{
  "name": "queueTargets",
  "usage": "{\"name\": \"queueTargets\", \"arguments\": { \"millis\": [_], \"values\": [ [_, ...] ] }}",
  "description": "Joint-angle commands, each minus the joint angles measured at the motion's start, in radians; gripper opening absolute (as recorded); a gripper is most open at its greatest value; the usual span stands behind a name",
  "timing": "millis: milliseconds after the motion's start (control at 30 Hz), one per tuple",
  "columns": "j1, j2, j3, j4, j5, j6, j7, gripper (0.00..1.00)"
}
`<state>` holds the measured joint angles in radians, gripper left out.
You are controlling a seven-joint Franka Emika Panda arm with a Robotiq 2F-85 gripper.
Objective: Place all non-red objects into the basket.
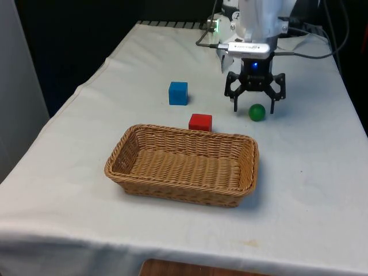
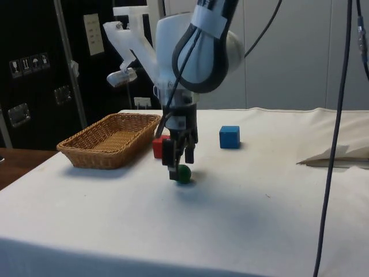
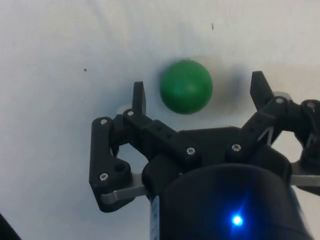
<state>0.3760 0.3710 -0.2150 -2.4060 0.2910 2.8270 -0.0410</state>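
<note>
- A woven wicker basket sits nearest the front view's left and toward six o'clock on the white cloth, its hollow holding nothing; in the side view the basket stands at about nine o'clock from the arm.
- A blue cube rests on the cloth at roughly twelve o'clock from the basket, well apart from it; the side view shows the blue cube beyond the gripper.
- A red cube lies just beside the basket's far rim, at about five o'clock from the blue cube; in the side view the red cube is partly hidden behind the black fingers.
- The black gripper hangs low over the cloth, its fingers spread wide and closing on nothing; the side view shows the gripper pointing straight down from the white arm.
- A green ball sits on the cloth at about three o'clock from the red cube, between and just in front of the two fingertips; it is outside the basket.
- From the wrist, the green ball lies between the open fingers of the gripper, nearer one than the other, and seems to touch neither.
</note>
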Motion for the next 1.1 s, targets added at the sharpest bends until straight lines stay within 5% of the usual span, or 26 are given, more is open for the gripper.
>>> {"name": "queueTargets", "arguments": {
  "millis": [0,100,167,200,233,333,367,400,467,500,800,1067],
  "values": [
    [-0.016,-0.001,0.024,0.002,0.027,0.012,-0.018,1.0],
    [-0.013,0.005,0.021,0.002,0.022,0.017,-0.014,1.0],
    [-0.012,0.008,0.019,0.001,0.019,0.02,-0.012,0.81],
    [0.0,0.01,0.001,0.002,0.0,0.009,0.0,0.7],
    [-0.011,0.008,0.018,0.001,0.019,0.021,-0.012,0.7],
    [-0.01,0.009,0.017,0.001,0.017,0.021,-0.011,0.35],
    [-0.01,0.01,0.017,0.001,0.017,0.022,-0.01,0.09],
    [-0.009,0.01,0.016,0.001,0.016,0.022,-0.01,0.0],
    [0.0,0.011,0.002,0.002,0.0,0.01,0.0,0.0],
    [-0.009,0.01,0.016,0.001,0.016,0.022,-0.01,0.0],
    [0.0,0.009,0.001,0.002,0.0,0.012,0.0,0.0],
    [-0.003,-0.089,-0.024,-0.015,-0.021,-0.052,-0.004,0.0]
  ]
}}
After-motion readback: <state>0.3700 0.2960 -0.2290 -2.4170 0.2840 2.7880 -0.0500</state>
